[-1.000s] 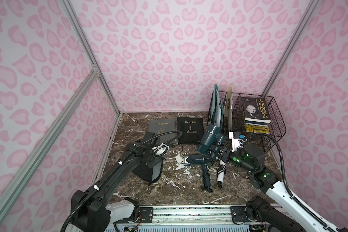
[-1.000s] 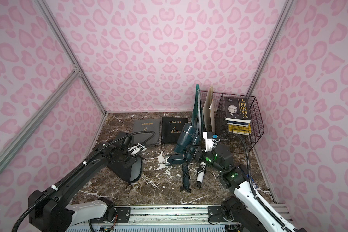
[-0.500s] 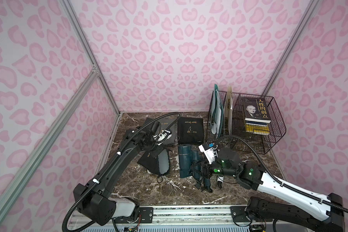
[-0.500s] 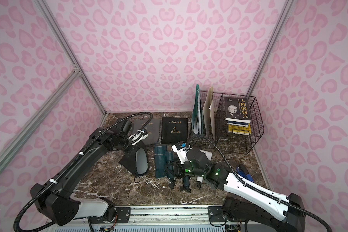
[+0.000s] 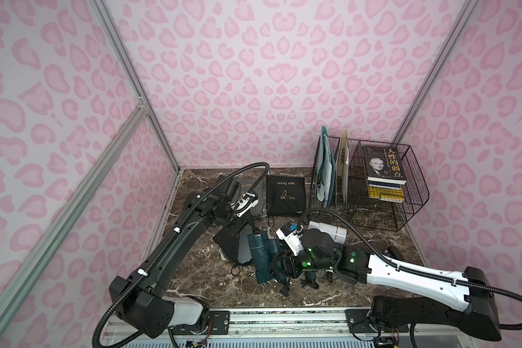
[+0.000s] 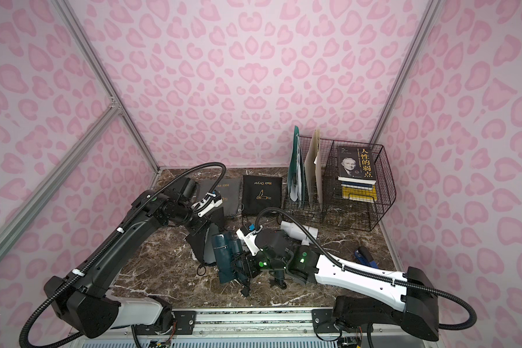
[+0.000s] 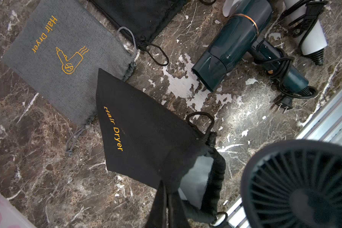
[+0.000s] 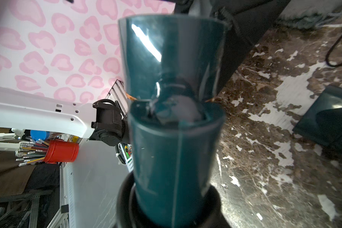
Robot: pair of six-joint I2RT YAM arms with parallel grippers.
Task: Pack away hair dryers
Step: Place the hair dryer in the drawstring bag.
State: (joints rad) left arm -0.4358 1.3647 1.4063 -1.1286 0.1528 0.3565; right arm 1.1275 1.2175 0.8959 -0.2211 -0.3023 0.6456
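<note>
Teal hair dryer (image 5: 258, 259) in right gripper (image 5: 281, 265), barrel front-to-back (grille rearward), beside pouch (image 5: 231, 242)

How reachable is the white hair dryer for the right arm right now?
Probably not yet. The right gripper is shut on a teal hair dryer at the mouth of the black pouch. The white hair dryer lies free just beyond that wrist, so it looks reachable after release.

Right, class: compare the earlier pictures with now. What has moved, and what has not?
The right gripper, shut on the teal dryer, carried it from beside the wire rack leftward and nearer the robot's base, to the mouth of the held black pouch. The left gripper kept its grip on that pouch, shifting it slightly. The grey pouch and the flat black pouch stayed put.
</note>
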